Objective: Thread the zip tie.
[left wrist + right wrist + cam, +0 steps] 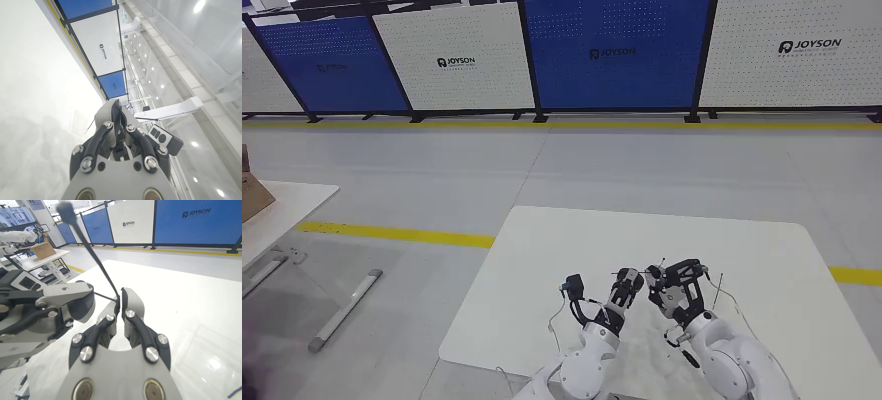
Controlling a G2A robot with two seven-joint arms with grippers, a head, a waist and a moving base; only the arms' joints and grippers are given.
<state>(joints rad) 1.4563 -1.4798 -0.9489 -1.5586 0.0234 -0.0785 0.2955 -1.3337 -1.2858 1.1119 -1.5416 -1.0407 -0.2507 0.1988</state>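
Zip tie [98, 260]: likely light, springy, slick; pinched by right tool [120, 296] and left tool [117, 109]; hold near tip.

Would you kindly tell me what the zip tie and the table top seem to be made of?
The zip tie looks like matte black plastic, likely nylon: a thin strap curving up from the right gripper. The table top seems a smooth white laminate or painted board, slightly glossy, since it shows soft light reflections; its core is hidden.
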